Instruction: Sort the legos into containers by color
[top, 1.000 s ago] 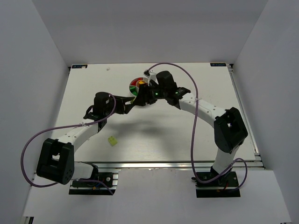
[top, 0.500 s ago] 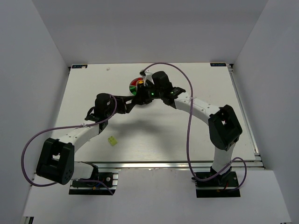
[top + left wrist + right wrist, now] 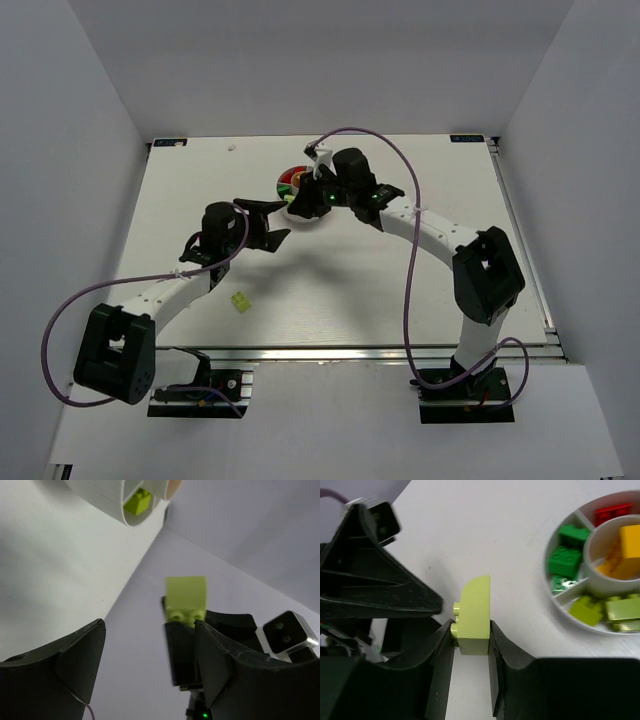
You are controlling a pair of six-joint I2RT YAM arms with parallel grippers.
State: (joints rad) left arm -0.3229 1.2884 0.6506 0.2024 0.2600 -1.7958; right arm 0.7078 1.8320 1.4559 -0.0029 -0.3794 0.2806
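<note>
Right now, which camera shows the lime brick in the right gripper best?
Right wrist: the lime brick sits mid-frame, clamped in the right gripper. Left wrist shows its studded end, smaller; the top view doesn't resolve it.

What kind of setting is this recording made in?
Probably a lab test cell: white panels enclose a white table, a left arm and a right arm are bolted to a metal rail, and the props are legos and a divided dish.

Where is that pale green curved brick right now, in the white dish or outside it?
Outside. The right end effector grips the pale green brick over the table, off to one side of the dish.
</note>
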